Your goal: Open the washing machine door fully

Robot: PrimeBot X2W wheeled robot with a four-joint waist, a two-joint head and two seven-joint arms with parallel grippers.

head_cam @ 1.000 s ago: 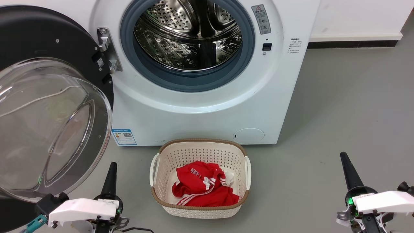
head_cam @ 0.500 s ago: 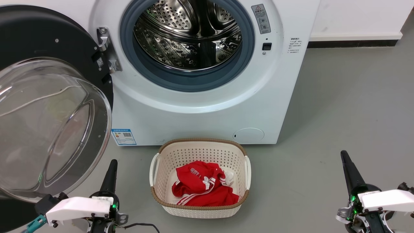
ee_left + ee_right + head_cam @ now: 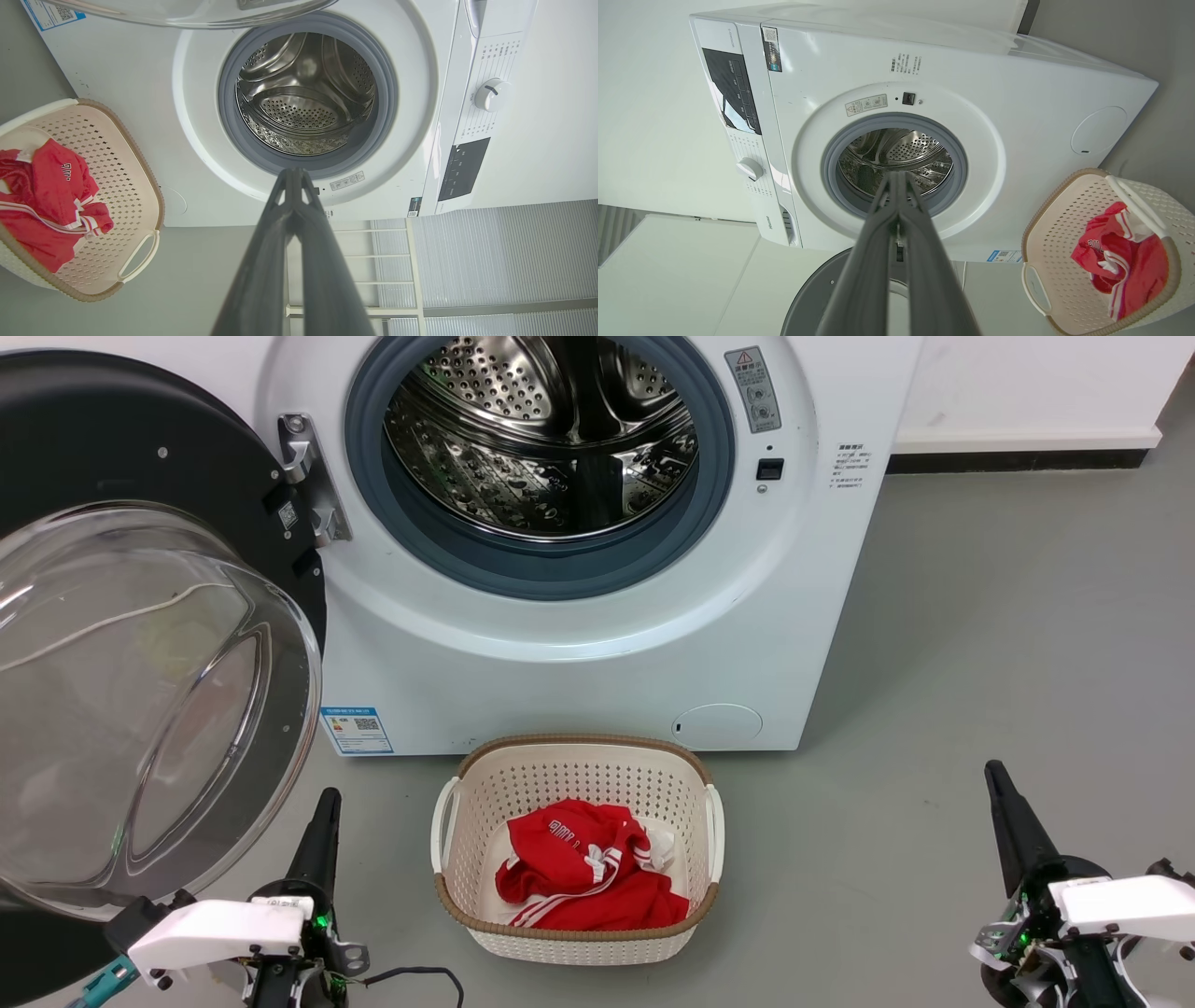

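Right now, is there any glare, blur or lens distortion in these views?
Head view: sharp, pale reflections streak the washing machine door, highlights glint on the steel drum. Left wrist view: wide-angle lens bows the washing machine; the left gripper looks soft up close. Right wrist view: same bowing, right gripper soft.

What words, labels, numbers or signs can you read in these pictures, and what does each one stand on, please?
No text here is sharp enough to quote.
Blue label low on the washing machine: QR code, print too small.
Grey warning sticker beside the drum: red triangle sign, words blurred.
Red garment in the basket: white lettering, unreadable.
Control panel: markings too small.
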